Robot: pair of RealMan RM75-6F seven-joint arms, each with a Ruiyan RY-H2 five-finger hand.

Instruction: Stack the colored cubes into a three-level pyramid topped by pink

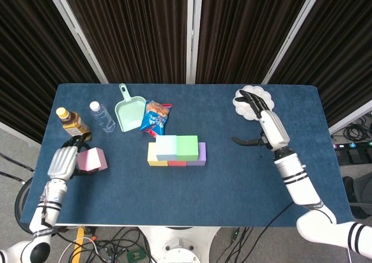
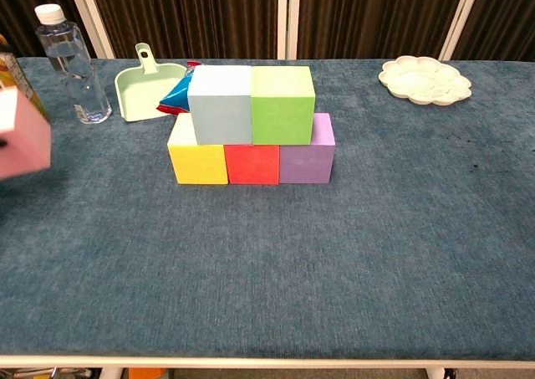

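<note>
Yellow (image 2: 197, 157), red (image 2: 252, 163) and purple (image 2: 307, 153) cubes form a row mid-table. A light blue cube (image 2: 221, 103) and a green cube (image 2: 282, 103) sit on top of them. At the far left, the pink cube (image 1: 93, 159) is gripped from its left side by my left hand (image 1: 63, 161). In the chest view the pink cube (image 2: 21, 136) is blurred and raised off the cloth. My right hand (image 1: 264, 123) hovers at the right with fingers spread, holding nothing, well away from the stack.
A tea bottle (image 1: 72, 122), water bottle (image 1: 103, 116), green dustpan (image 1: 131, 112) and snack bag (image 1: 157, 118) stand behind the stack on the left. A white palette dish (image 2: 425, 79) lies at the back right, under my right hand's fingertips.
</note>
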